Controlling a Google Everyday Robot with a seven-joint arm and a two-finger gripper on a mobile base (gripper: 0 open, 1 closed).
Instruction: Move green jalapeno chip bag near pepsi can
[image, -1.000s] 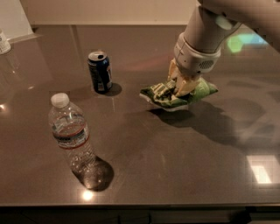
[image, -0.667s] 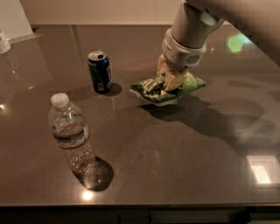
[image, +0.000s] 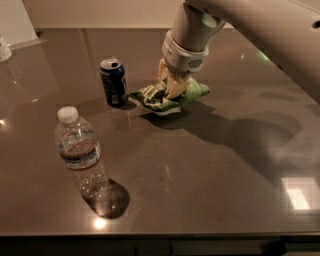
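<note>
The green jalapeno chip bag (image: 161, 99) is a crinkled green bag with white lettering, held just above the dark table just right of the pepsi can (image: 113, 81). The can is dark blue with a silver top and stands upright; the bag's left tip nearly reaches it. My gripper (image: 170, 86) comes down from above on the white arm and is shut on the middle of the bag, its pale fingers (image: 176, 86) pinching the crumpled top.
A clear plastic water bottle (image: 80, 155) with a white cap stands at the front left. The table's front edge (image: 160, 235) runs along the bottom. The arm's shadow lies to the right of the bag. A pale object (image: 4, 47) sits at the far left.
My gripper has carried the chip bag leftward across the table, from well right of the can to right beside it. The can and bottle have not moved.
</note>
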